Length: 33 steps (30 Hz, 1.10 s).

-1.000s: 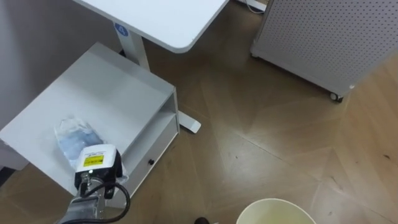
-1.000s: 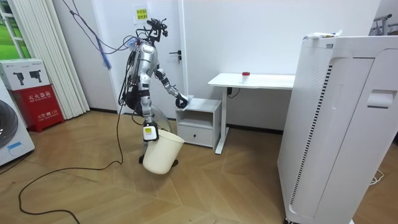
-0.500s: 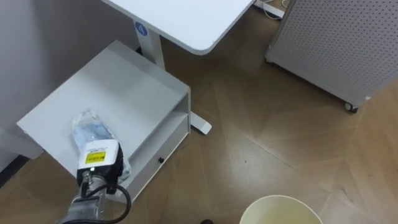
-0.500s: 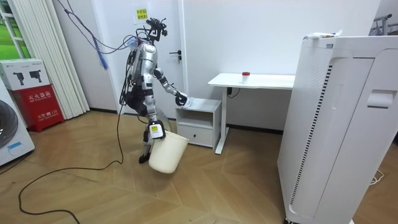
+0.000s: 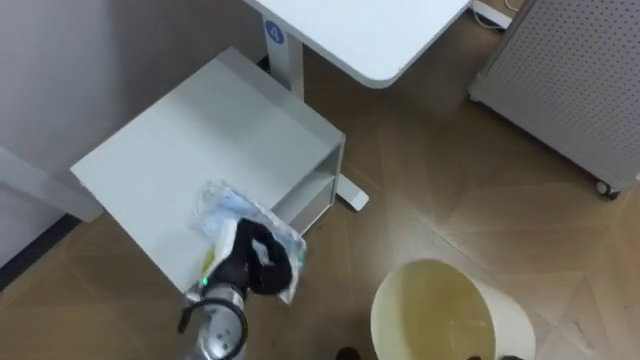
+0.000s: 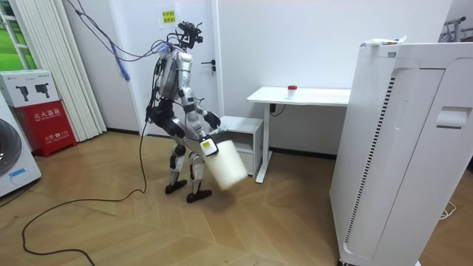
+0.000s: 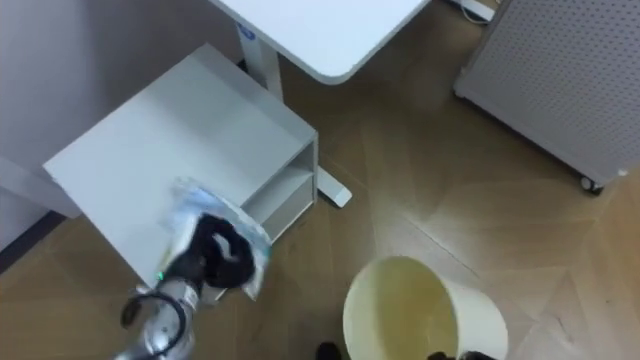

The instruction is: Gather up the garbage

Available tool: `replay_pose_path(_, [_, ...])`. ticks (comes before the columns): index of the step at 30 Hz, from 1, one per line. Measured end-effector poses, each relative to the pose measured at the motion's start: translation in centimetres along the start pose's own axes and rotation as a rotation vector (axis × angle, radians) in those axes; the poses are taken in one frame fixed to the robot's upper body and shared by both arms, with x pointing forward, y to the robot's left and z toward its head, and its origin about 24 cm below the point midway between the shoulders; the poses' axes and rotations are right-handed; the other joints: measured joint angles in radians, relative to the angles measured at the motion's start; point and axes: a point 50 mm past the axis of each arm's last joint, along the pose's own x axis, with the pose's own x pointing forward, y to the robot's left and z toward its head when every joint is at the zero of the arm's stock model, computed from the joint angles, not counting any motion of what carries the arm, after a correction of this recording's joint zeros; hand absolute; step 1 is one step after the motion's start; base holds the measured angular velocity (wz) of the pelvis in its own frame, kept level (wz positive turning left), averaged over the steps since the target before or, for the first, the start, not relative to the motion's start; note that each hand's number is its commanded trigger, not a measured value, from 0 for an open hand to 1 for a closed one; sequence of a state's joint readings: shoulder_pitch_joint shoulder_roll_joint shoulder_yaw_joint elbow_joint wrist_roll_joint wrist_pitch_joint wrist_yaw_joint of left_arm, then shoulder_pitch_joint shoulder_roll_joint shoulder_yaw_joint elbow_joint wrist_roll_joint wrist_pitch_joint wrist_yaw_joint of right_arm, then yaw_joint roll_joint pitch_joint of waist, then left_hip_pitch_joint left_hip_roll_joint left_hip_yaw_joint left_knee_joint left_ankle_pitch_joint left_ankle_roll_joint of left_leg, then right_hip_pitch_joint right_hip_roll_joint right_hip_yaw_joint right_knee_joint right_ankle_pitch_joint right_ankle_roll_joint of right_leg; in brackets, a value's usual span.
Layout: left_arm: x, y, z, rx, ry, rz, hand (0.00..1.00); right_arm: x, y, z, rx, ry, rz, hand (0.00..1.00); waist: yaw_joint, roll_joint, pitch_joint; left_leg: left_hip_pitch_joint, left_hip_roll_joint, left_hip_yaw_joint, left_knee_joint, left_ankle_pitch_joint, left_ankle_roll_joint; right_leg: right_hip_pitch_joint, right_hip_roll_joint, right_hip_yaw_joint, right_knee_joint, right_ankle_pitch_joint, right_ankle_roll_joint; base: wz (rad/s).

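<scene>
— Left hand (image 5: 262,262) has rolled over and now clenches the plastic wrapper (image 5: 228,208) at the cabinet's (image 5: 200,140) front edge.
— So it's grasped?
— Looks so. The bin (image 5: 440,264) has swung up, just right of the hand. The right hand (image 6: 210,147) carries it, grip I cannot tell. Beyond are the desk (image 5: 370,30) and perforated panel (image 5: 570,70), neither in the way.

Lower part of the pale bin (image 5: 450,310), beyond the bottom edge.

Legible: 灭火器箱 on red box, "4" on blue sticker (image 5: 275,33) sitting on desk (image 5: 372,35) leg; not legible: yellow notice (image 6: 168,16) hanging on wall left of desk, print too small
</scene>
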<state>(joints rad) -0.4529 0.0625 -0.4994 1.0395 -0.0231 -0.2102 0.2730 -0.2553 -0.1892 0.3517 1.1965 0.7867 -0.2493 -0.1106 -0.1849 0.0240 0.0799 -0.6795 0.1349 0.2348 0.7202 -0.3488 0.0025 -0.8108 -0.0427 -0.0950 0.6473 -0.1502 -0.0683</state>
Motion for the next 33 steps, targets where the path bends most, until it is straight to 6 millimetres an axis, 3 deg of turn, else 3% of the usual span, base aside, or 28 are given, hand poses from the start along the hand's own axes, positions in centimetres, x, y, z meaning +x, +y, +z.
replay_pose_path(3, [-1.4, -2.8, -1.5, -0.045, 0.043, -0.177, 1.0, -0.1, 2.2, -0.3, 0.006, 0.006, 0.065, 1.0, 0.003, -0.015, -0.0088, 0.013, -0.012, -0.001, -0.028, 0.015, 0.002, 0.009, -0.009, -0.001, -0.01, 0.0, 0.002, 0.14])
replay_pose_path(6, [-2.6, -4.9, -2.3, -0.094, 0.076, -0.342, 1.0, -0.5, 4.7, -1.1, -0.043, 0.035, 0.181, 1.0, 0.006, -0.017, -0.0108, 0.014, -0.01, -0.001, -0.039, 0.022, 0.003, 0.02, -0.009, -0.012, -0.035, 0.009, 0.003, 0.05])
replay_pose_path(9, [-3.5, -6.5, -2.8, -0.093, 0.094, -0.49, 1.0, -0.9, 6.0, -2.0, -0.059, 0.079, 0.271, 1.0, 0.011, -0.023, -0.0156, 0.027, -0.013, 0.0, -0.058, 0.029, 0.008, 0.033, -0.017, -0.014, -0.046, 0.017, 0.007, 0.07])
replay_pose_path(10, [-3.9, -6.8, -3.1, -0.112, 0.109, -0.524, 1.0, -1.0, 6.0, -2.3, -0.063, 0.089, 0.282, 1.0, 0.013, -0.027, -0.0193, 0.033, -0.026, 0.001, -0.069, 0.037, 0.012, 0.033, -0.026, -0.012, -0.047, 0.018, 0.01, 0.09])
replay_pose_path(14, [-4.9, -7.0, -4.6, -0.191, 0.173, -0.589, 1.0, -1.2, 6.2, -2.5, -0.115, 0.088, 0.331, 1.0, 0.028, -0.027, -0.0234, 0.045, -0.027, 0.01, -0.085, 0.042, 0.02, 0.045, -0.029, -0.005, -0.065, 0.03, 0.02, -0.03])
replay_pose_path(15, [-5.4, -7.1, -5.3, -0.209, 0.203, -0.61, 1.0, -1.3, 6.4, -2.6, -0.145, 0.086, 0.349, 1.0, 0.031, -0.028, -0.036, 0.048, -0.028, 0.017, -0.096, 0.043, 0.023, 0.045, -0.029, -0.002, -0.074, 0.034, 0.023, 0.0])
replay_pose_path(16, [-5.7, -7.3, -5.6, -0.211, 0.215, -0.623, 1.0, -1.3, 6.4, -2.7, -0.157, 0.087, 0.353, 1.0, 0.031, -0.028, -0.0403, 0.051, -0.027, 0.023, -0.102, 0.045, 0.025, 0.046, -0.029, -0.001, -0.079, 0.038, 0.024, -0.06])
replay_pose_path(19, [-6.7, -7.7, -6.6, -0.222, 0.256, -0.67, 1.0, -1.4, 6.3, -3.0, -0.206, 0.098, 0.371, 1.0, 0.033, -0.029, -0.0414, 0.074, -0.027, 0.039, -0.116, 0.046, 0.027, 0.063, -0.027, 0.006, -0.091, 0.044, 0.027, -0.1])
replay_pose_path(25, [-6.7, -7.9, -6.2, -0.218, 0.242, -0.711, 1.0, -1.6, 6.4, -3.3, -0.219, 0.099, 0.386, 1.0, 0.047, -0.028, -0.0416, 0.081, -0.026, 0.045, -0.136, 0.053, 0.026, 0.07, -0.022, 0.01, -0.116, 0.056, 0.028, -0.03])
replay_pose_path(26, [-6.7, -7.9, -6.1, -0.217, 0.24, -0.715, 0.8, -1.6, 6.4, -3.3, -0.219, 0.099, 0.383, 1.0, 0.05, -0.028, -0.0416, 0.081, -0.026, 0.045, -0.136, 0.053, 0.026, 0.07, -0.022, 0.01, -0.116, 0.056, 0.028, 0.0])
replay_pose_path(29, [-6.6, -7.9, -6.0, -0.203, 0.236, -0.723, 0.68, -1.6, 6.3, -3.3, -0.222, 0.101, 0.38, 1.0, 0.06, -0.028, -0.0414, 0.079, -0.026, 0.045, -0.138, 0.053, 0.026, 0.07, -0.021, 0.009, -0.121, 0.056, 0.028, 0.0])
replay_pose_path(30, [-6.6, -7.9, -6.0, -0.184, 0.231, -0.728, 0.3, -1.6, 6.2, -3.4, -0.223, 0.105, 0.377, 1.0, 0.065, -0.026, -0.0408, 0.079, -0.026, 0.043, -0.138, 0.053, 0.026, 0.072, -0.021, 0.007, -0.122, 0.056, 0.028, 0.0])
replay_pose_path(31, [-6.5, -7.9, -5.9, -0.163, 0.226, -0.732, 0.07, -1.6, 6.1, -3.4, -0.224, 0.108, 0.373, 1.0, 0.073, -0.025, -0.0402, 0.079, -0.026, 0.043, -0.138, 0.053, 0.026, 0.072, -0.022, 0.007, -0.122, 0.056, 0.028, 0.0])
replay_pose_path(32, [-6.4, -7.9, -5.8, -0.154, 0.223, -0.734, 0.0, -1.6, 6.0, -3.5, -0.225, 0.109, 0.372, 1.0, 0.077, -0.024, -0.0398, 0.079, -0.026, 0.043, -0.138, 0.053, 0.026, 0.072, -0.022, 0.007, -0.122, 0.056, 0.028, 0.0])
replay_pose_path(33, [-6.3, -7.9, -5.7, -0.137, 0.218, -0.736, 0.0, -1.6, 6.0, -3.4, -0.227, 0.109, 0.37, 1.0, 0.082, -0.022, -0.0386, 0.079, -0.026, 0.043, -0.138, 0.053, 0.026, 0.072, -0.022, 0.006, -0.122, 0.056, 0.029, 0.0])
